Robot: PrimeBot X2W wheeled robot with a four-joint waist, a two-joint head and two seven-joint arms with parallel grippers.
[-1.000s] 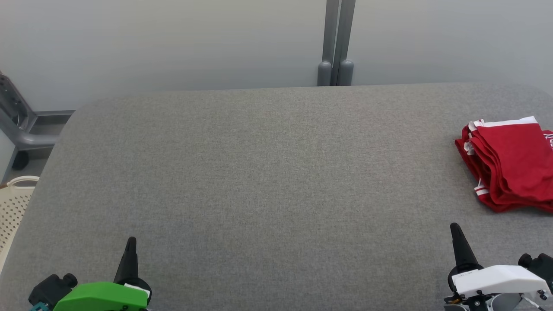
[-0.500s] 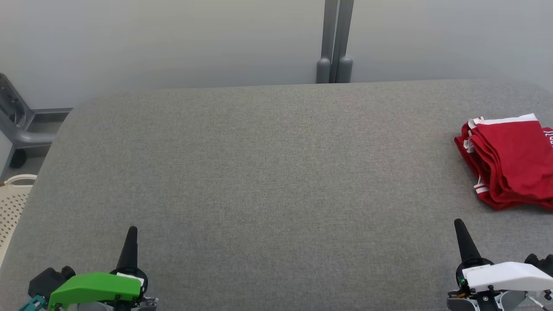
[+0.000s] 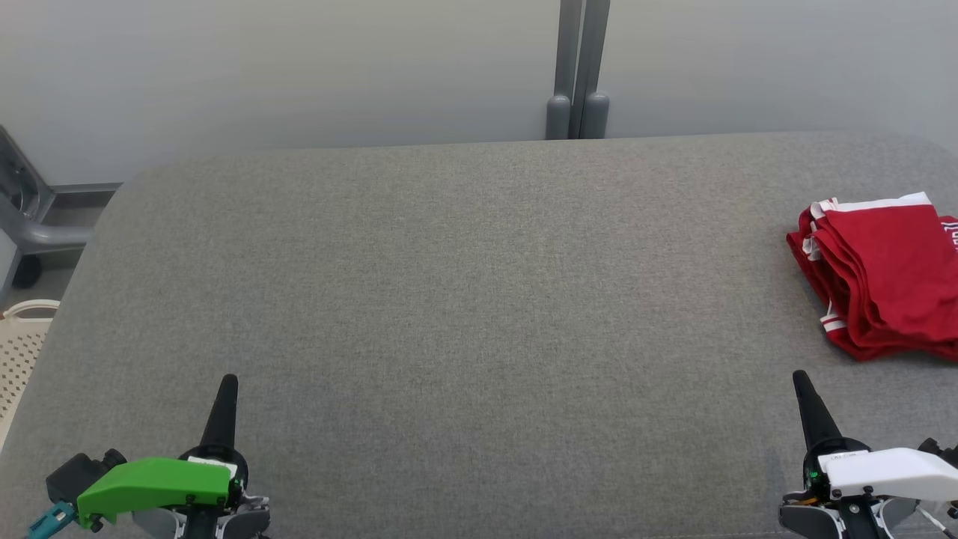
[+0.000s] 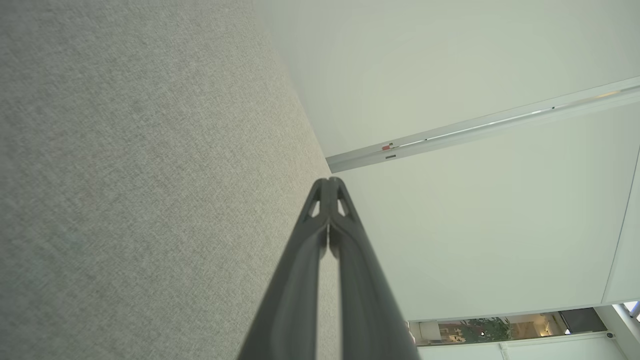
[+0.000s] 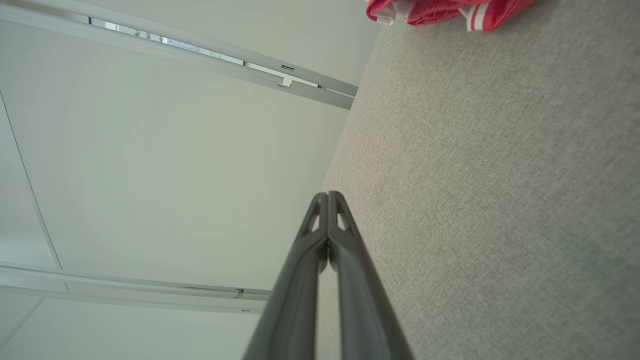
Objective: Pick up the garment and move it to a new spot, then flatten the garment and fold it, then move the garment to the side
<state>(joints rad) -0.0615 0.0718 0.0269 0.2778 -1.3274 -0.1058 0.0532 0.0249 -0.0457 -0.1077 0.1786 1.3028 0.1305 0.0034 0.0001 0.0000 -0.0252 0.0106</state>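
1. Garment (image 3: 883,277): red cloth with white trim, folded into a layered stack. It lies on the right side of the grey padded table (image 3: 479,299), and the edge of the head view cuts off its right part. The white lettering at that edge is too cropped to read.
2. The left gripper (image 3: 227,385), under a green housing, sits at the lower left of the head view. Its two dark fingers (image 4: 345,250) are pressed together tip to tip with nothing between them, and they point toward the far edge of the table.
3. The right gripper (image 3: 802,380), under a white housing, sits at the lower right. Its fingers (image 5: 350,260) likewise meet at the tips and grip nothing.
4. The Garment lies beyond the right gripper and slightly to its right, apart from it. In the right wrist view a red-and-white corner shows at the top edge, clear of the fingertips.
5. Both grippers appear to be well above the fabric surface. They do not touch it.
6. A pale perforated basket (image 3: 22,352) stands beside the left edge of the table. A grey post (image 3: 580,75) rises behind the far edge.
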